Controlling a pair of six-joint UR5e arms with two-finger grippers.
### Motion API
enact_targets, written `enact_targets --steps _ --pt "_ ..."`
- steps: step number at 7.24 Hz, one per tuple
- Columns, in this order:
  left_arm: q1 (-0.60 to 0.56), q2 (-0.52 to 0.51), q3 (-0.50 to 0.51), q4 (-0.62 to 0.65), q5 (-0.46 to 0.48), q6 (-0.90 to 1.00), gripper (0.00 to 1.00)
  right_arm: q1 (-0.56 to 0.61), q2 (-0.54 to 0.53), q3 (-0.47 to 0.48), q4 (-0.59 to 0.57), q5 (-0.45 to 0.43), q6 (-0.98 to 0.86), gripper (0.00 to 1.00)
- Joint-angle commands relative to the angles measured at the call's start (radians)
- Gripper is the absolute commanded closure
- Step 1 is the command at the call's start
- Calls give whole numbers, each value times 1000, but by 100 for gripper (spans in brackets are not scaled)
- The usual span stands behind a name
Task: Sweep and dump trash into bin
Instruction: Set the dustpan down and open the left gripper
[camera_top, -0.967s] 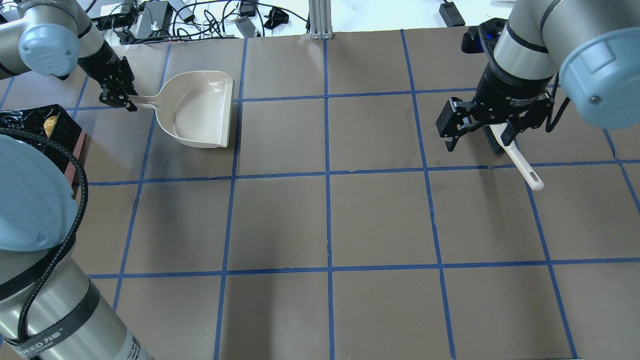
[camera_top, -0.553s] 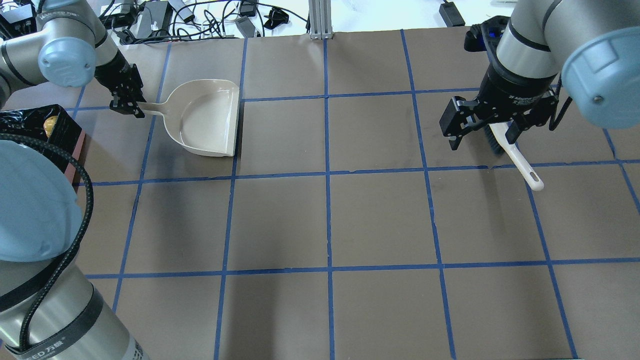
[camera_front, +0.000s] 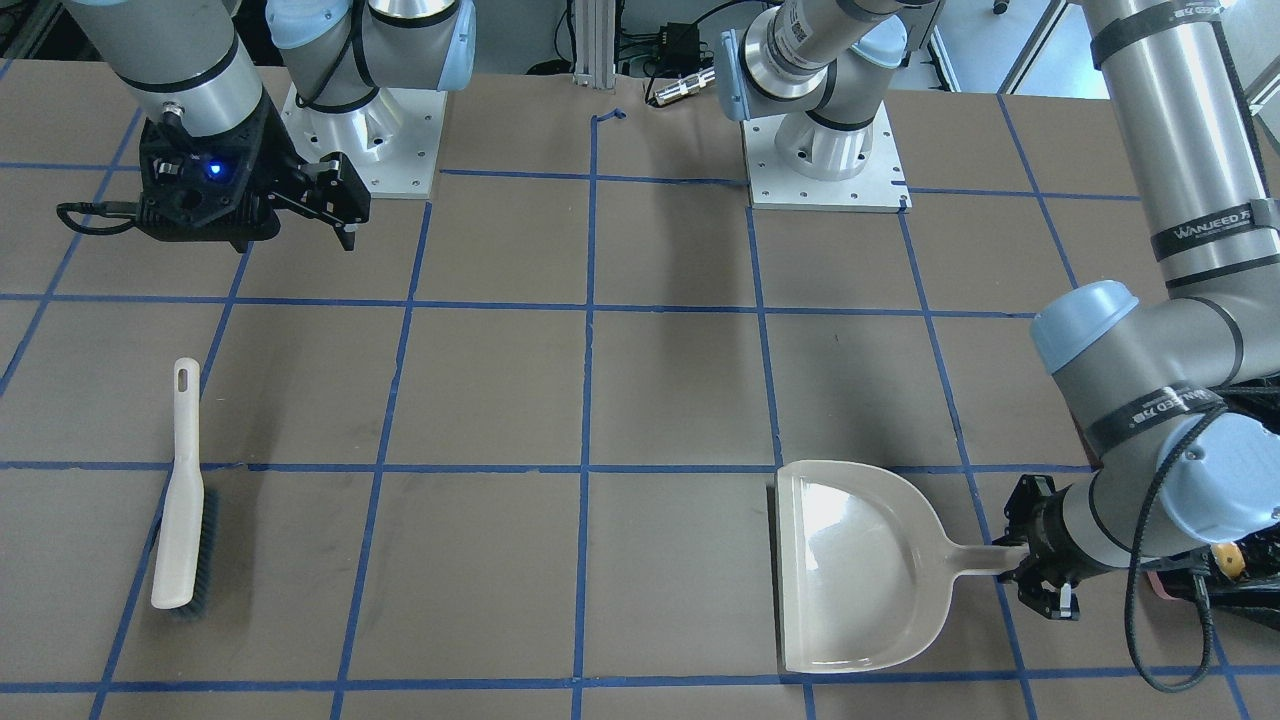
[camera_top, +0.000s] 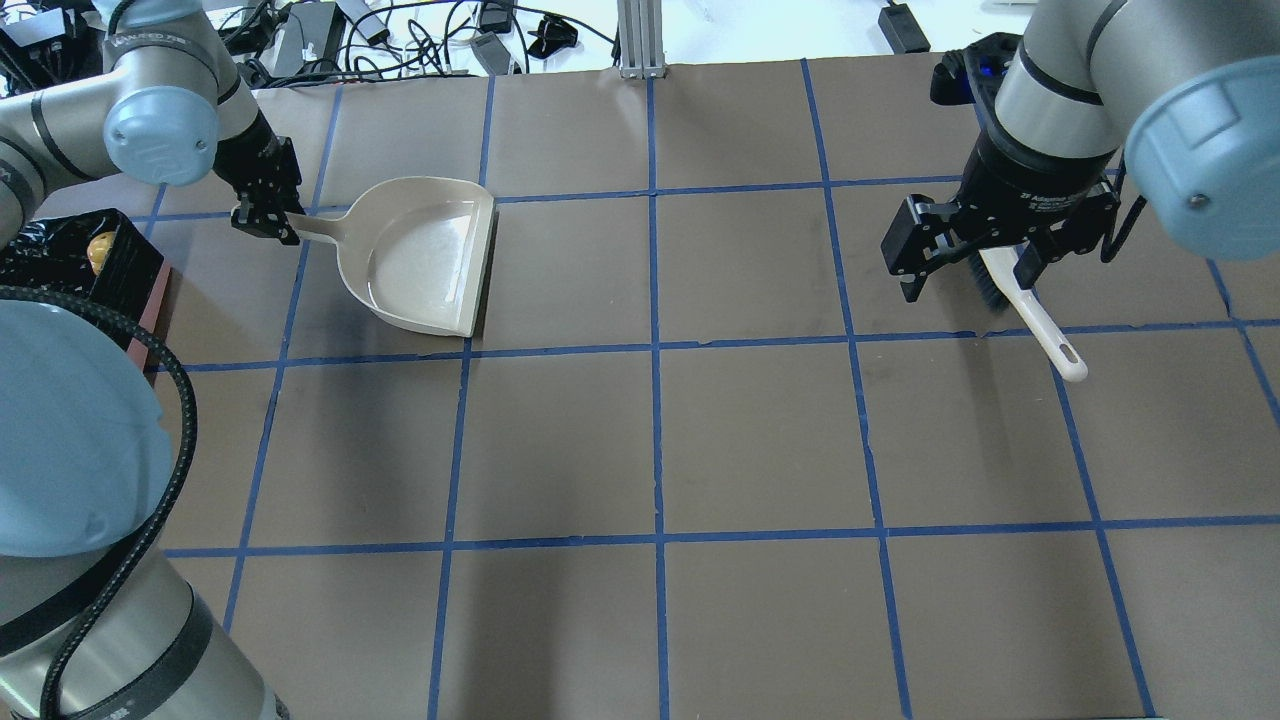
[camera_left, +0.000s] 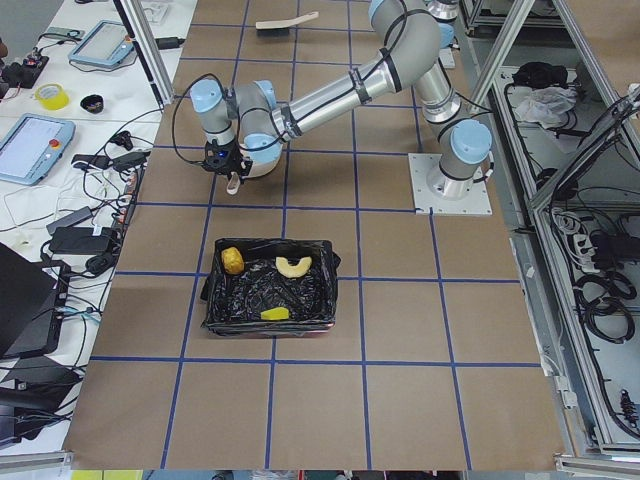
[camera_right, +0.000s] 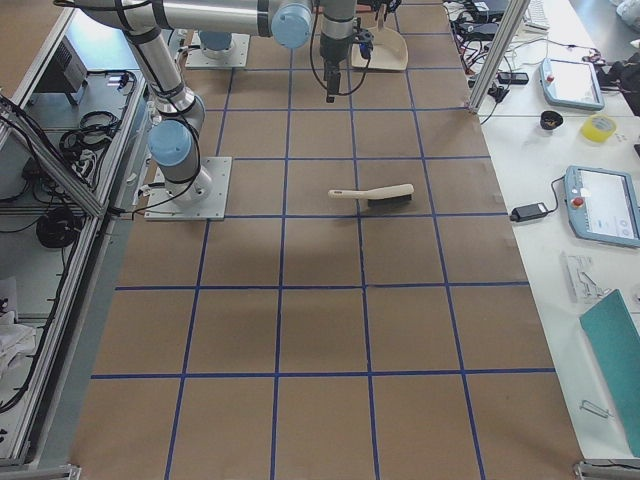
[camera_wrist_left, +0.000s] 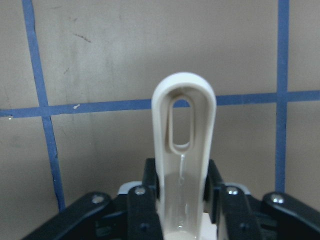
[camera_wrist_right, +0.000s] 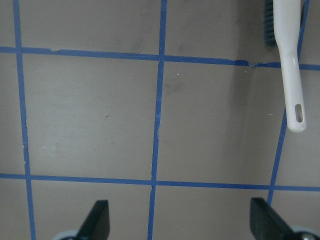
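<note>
Nearest the worktop's (camera_top: 760, 440) left end, near the dustpan (camera_top: 420, 260) and its handle (camera_top: 322, 230), sits the bin (camera_left: 305, 298), its black bag (camera_left: 250, 298) open. All three bits of trash (camera_left: 292, 267) lie inside. The amber lump (camera_left: 232, 260) and the croissant piece (camera_left: 293, 266) are along the side toward the dustpan, and the yellow wedge (camera_left: 275, 314) is at the side away from it. None touches another.

Next comes the dustpan itself, empty, its mouth turned away from the bin. The left hand (camera_top: 266, 222) is clamped on the tip of the handle, fingers (camera_wrist_left: 149, 182) pressing both sides just below the hanging hole (camera_wrist_left: 180, 122). The dustpan sits level and low; whether it rests on the worktop or hangs just above, I cannot tell.

Well apart from the dustpan, toward the other end, the brush (camera_top: 1035, 320) lies flat, held by nothing. The right hand (camera_top: 965, 282) hangs high over it, jaws spread wide and empty.

Sweeping and dumping look done, so the step in hand is likely putting the tools down. The next move calls for settling the dustpan flat, loosening the grip, and drawing the left hand back along the handle's line. That should be done without dragging the dustpan or clipping the bin.
</note>
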Motion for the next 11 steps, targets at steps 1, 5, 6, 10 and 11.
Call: enact_targets --steps 1,5,6,10,11 --pt "-6 6 -22 9 2 -8 100 1 -1 -1 -1 15 0 0" --pt "-6 14 -84 115 16 -17 100 4 -17 1 0 16 1 0" --pt "-6 8 -87 126 18 -17 83 12 -17 1 0 18 1 0" --pt "-6 11 -93 126 44 -17 5 75 -11 8 0 16 87 0" --pt "-14 14 -91 126 44 -18 1 75 -14 8 0 16 87 0"
